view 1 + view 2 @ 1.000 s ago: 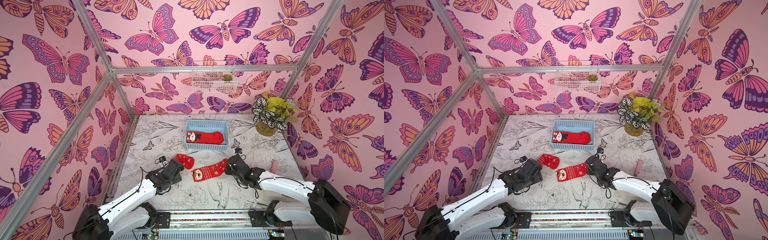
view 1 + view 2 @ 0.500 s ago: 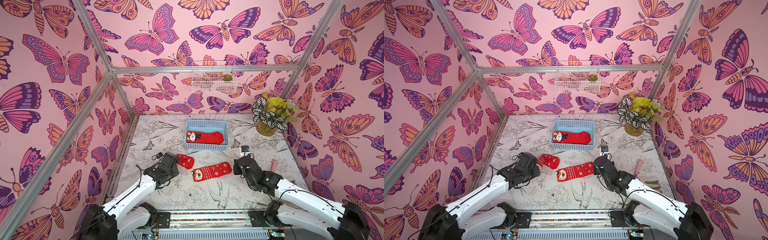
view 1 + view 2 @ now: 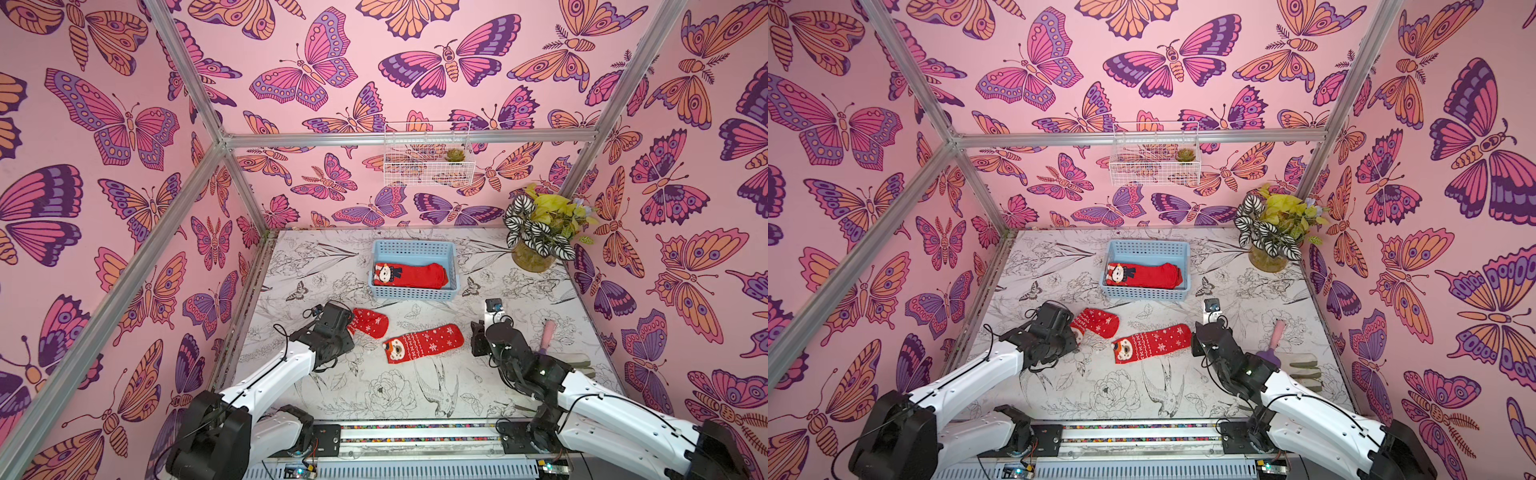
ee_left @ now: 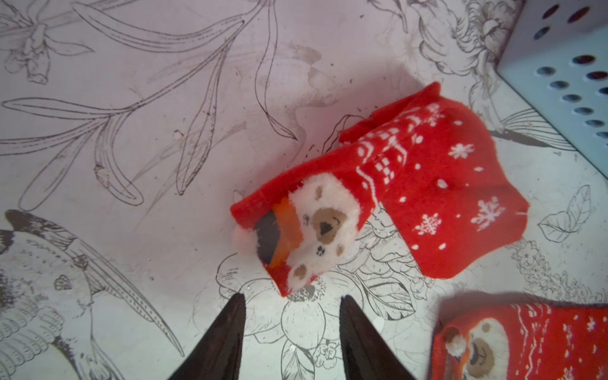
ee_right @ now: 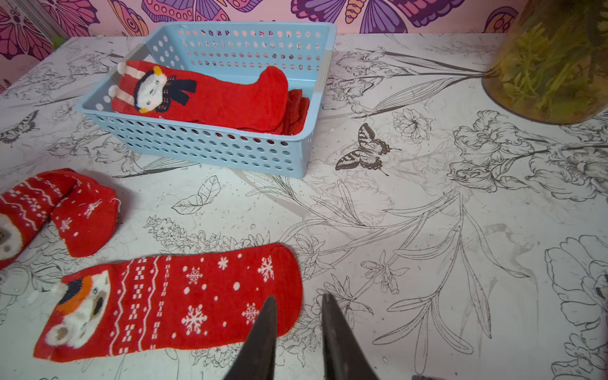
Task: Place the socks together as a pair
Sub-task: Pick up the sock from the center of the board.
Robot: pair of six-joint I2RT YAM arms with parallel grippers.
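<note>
1. The left claw holds its fingers apart with nothing between them. It is just short of the bear-face cuff of the folded red snowflake sock on the floral-print worktop.
2. The right claw shows a narrow, empty gap between its fingers at the toe of the flat red snowflake sock. This sock lies near the folded one but does not touch it.
3. Only the left wrist view shows the folded sock's cuff plainly; in both top views the left arm mostly hides it.
4. Only the right wrist view shows more red fabric under the red character-face sock in the light blue perforated plastic basket.
5. A second ago the right claw was against the flat sock's toe and the left claw was over the folded sock's cuff. Both have since drawn back slightly.
</note>
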